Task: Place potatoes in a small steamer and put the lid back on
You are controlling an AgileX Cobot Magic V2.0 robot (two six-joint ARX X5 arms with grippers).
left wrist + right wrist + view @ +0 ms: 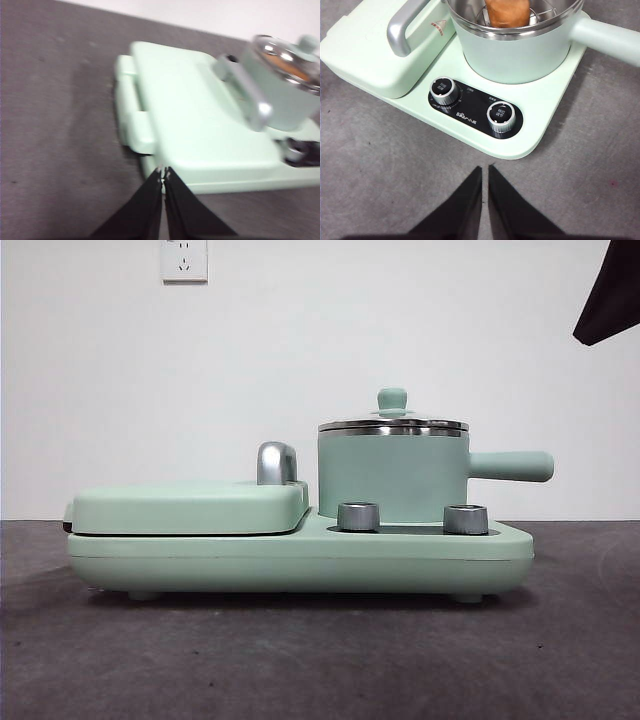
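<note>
Front view: dark grey table, white wall, the small steamer on its green base with the lid on. Left wrist: the left end effector hovers over the table, jaws together, beside the grill plate. Right wrist: the right end effector, jaws nearly together, hangs near the knobs; only here do the potatoes show clearly, inside the steamer.

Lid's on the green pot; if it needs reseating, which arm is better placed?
Probably right: the right gripper, shut, faces the mint green cylindrical steamer with its glass lid; the left gripper sits off the flat green grill plate's far end.
</note>
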